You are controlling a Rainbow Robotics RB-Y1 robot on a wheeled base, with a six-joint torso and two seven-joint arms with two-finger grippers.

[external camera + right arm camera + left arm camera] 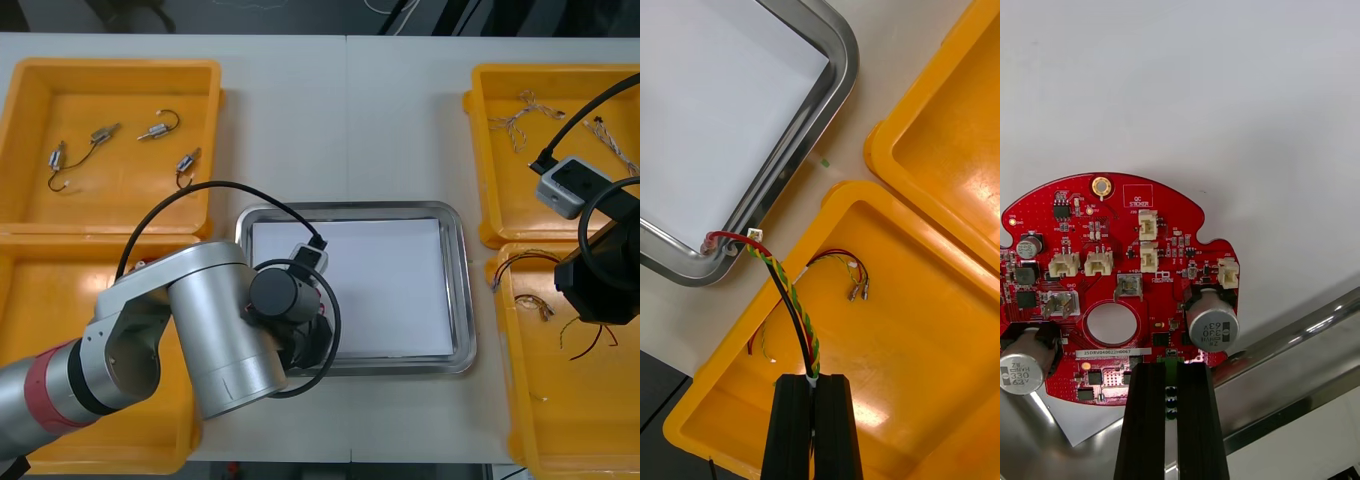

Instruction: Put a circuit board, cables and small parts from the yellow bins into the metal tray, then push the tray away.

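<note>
My left gripper (1171, 386) is shut on the near edge of a round red circuit board (1112, 247). It holds the board over the white inside of the metal tray (1300, 337), by the tray's rim. In the front view the left arm (210, 320) covers the tray's (455, 230) near left corner. My right gripper (816, 394) is shut on a red, yellow and black cable (786, 292) above the near right yellow bin (940, 360). The cable's white plug end (752, 235) hangs near the tray's corner (707, 262).
Another red and yellow cable (842, 274) lies in the near right bin (540, 400). The far left bin (30, 110) holds several small metal parts (105, 132). Twisted cables (520, 120) lie in the far right bin. The near left bin (40, 300) sits under the left arm.
</note>
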